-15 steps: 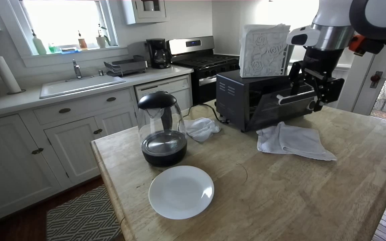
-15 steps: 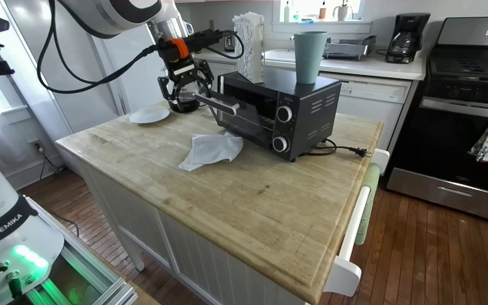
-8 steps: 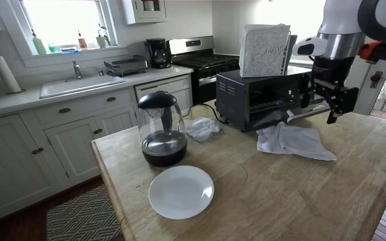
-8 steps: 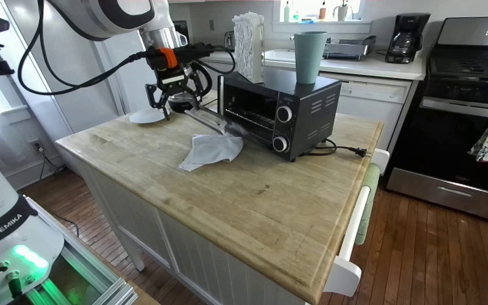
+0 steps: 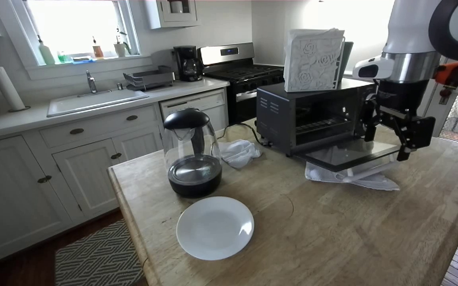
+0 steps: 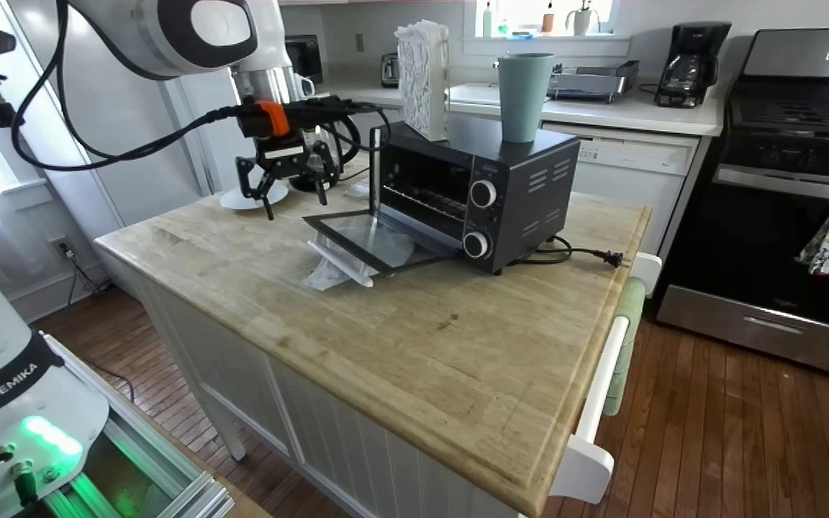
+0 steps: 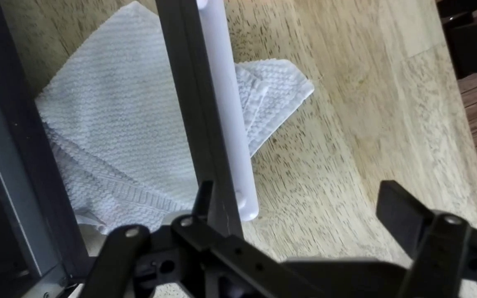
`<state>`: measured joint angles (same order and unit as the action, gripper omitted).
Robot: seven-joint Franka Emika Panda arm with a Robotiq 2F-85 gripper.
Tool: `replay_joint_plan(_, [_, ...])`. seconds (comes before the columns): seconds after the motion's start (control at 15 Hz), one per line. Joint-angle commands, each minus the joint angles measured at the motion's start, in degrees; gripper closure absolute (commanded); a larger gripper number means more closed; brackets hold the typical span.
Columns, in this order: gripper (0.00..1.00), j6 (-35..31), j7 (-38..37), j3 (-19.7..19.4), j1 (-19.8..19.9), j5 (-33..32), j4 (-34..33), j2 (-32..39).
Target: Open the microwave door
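The microwave (image 5: 276,119) is a black toaster-oven-style box on the wooden table; its control knobs show in an exterior view (image 6: 540,191). The microwave door (image 6: 371,237) is swung down, lying nearly level in front of the open cavity. Its pale handle bar (image 5: 372,171) is at the outer edge and also shows in the wrist view (image 7: 230,111). A white cloth (image 7: 118,103) lies under the door, seen through its glass. My gripper (image 5: 386,146) is open and empty, above the door's outer end. In the wrist view (image 7: 296,198) one finger overlaps the door frame; contact cannot be told.
A white napkin holder (image 5: 312,59) and a green cup (image 6: 524,97) stand on top of the microwave. A glass kettle (image 5: 195,174), a white plate (image 5: 215,228) and a crumpled white cloth (image 5: 239,153) are on the table. A power cord (image 6: 573,252) lies behind the microwave.
The microwave door has swung from partly open down to nearly level, over the white cloth. My gripper has moved down and outward, away from the microwave's front, staying open.
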<state>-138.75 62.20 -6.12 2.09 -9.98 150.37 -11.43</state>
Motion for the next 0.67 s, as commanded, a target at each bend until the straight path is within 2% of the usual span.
replay_joint_plan(0.0, [0.00, 4.41, -9.13, 0.34, 1.97, -1.83, -2.01, -2.19])
replay_joint_plan(0.27, [0.00, 10.16, -15.77, -2.13, 4.79, -1.71, -5.07, -4.75])
replay_joint_plan(0.6, [0.00, 18.32, -19.12, -7.43, 8.06, 1.89, -11.08, -8.72])
